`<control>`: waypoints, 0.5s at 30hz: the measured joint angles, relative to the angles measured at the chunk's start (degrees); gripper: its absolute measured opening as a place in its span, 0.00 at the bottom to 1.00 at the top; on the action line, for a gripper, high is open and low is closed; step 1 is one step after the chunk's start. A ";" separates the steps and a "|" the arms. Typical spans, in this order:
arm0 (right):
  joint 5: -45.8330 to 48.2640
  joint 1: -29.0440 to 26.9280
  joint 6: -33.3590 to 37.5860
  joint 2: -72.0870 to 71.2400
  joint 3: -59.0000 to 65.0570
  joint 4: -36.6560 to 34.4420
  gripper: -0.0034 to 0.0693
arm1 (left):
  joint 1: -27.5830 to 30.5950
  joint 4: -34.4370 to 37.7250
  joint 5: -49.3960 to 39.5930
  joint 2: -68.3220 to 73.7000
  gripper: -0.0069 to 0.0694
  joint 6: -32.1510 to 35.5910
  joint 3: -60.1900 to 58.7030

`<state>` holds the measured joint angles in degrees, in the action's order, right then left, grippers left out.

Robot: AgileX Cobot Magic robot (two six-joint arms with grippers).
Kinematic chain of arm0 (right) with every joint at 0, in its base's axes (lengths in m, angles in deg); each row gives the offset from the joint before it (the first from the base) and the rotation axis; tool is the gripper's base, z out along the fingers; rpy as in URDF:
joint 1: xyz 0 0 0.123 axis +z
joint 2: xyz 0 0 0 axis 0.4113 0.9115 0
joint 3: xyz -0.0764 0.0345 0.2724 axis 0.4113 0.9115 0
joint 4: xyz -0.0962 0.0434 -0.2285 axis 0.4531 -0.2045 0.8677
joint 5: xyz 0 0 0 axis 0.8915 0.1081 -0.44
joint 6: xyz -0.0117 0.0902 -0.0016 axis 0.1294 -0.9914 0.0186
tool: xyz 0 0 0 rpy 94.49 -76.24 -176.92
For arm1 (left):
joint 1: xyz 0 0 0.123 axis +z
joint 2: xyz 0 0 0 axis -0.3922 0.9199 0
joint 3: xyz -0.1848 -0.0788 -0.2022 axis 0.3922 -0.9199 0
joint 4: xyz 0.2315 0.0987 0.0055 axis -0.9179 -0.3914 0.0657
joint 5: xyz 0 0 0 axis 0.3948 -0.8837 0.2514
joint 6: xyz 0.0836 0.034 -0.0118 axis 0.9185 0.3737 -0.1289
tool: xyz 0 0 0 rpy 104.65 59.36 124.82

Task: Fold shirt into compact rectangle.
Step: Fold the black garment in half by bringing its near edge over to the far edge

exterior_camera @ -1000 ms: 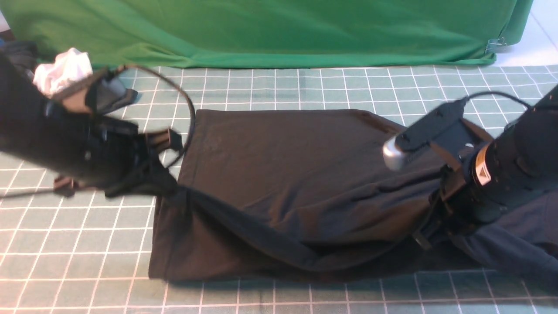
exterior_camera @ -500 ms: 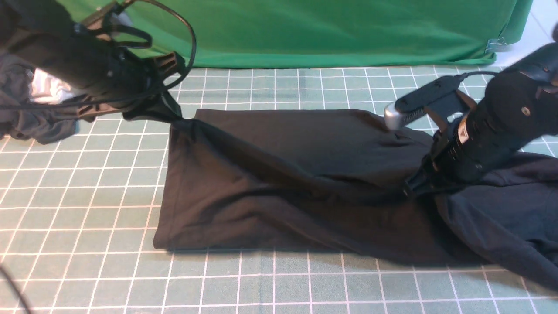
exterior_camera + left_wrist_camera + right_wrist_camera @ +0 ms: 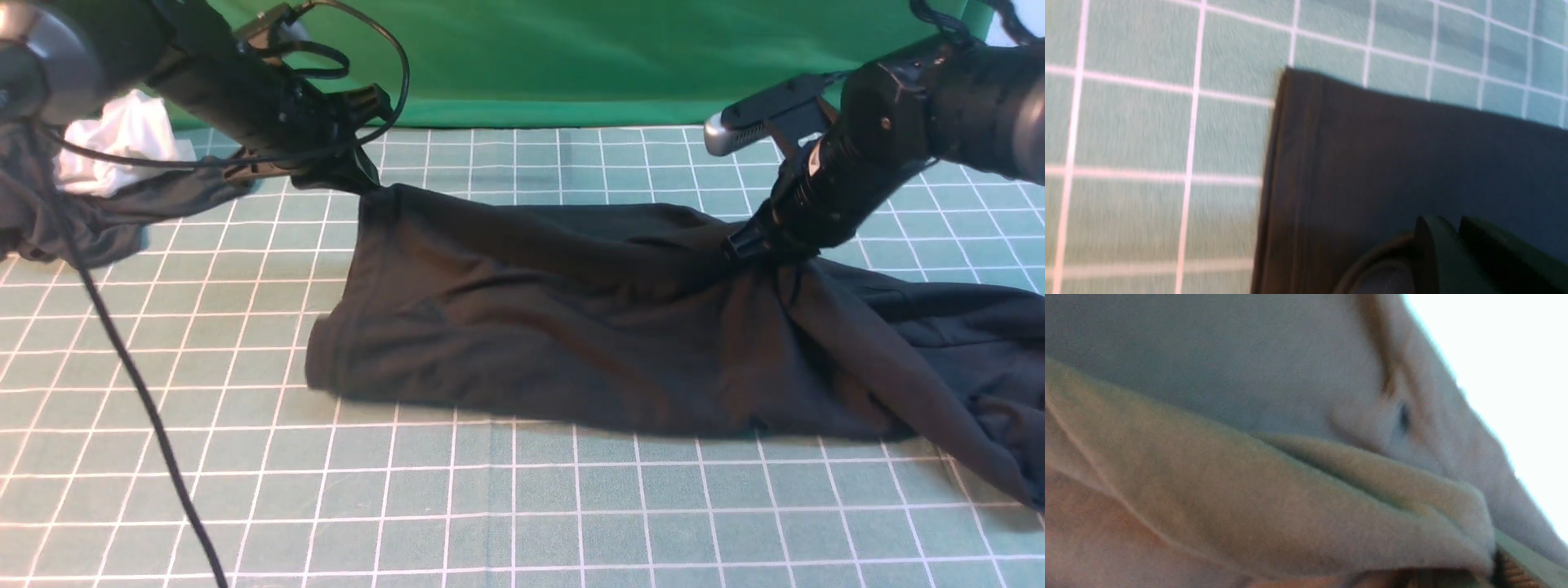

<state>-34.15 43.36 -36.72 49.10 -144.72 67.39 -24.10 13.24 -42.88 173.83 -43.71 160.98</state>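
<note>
The black shirt (image 3: 539,318) lies spread across the green grid mat (image 3: 490,506), its bulk trailing off to the right. My left gripper (image 3: 365,183) is shut on its far left corner, which rises into a peak. In the left wrist view a hemmed corner of the shirt (image 3: 1355,163) lies on the mat, up and left of the closed fingers (image 3: 1431,249). My right gripper (image 3: 739,245) is shut on a bunched fold at the shirt's far right, lifted off the mat. Cloth of the shirt (image 3: 1249,477) fills the right wrist view and hides the jaws.
A dark grey garment (image 3: 98,220) with a white cloth (image 3: 122,139) sits at the back left. A green backdrop (image 3: 571,57) hangs along the mat's far edge. A black cable (image 3: 139,392) from the left arm droops across the mat's left side.
Both grippers have carried the shirt's edge from the near side to the far side and lower. The shirt's near edge has drawn back from the front of the mat.
</note>
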 joint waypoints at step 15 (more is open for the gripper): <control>-9.27 -0.73 0.40 5.53 -3.08 0.05 0.33 | 1.45 0.09 6.79 5.80 0.11 -2.29 2.82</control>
<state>-43.42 42.63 -36.32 54.63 -147.80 67.44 -22.65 13.34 -36.09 179.63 -46.00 163.80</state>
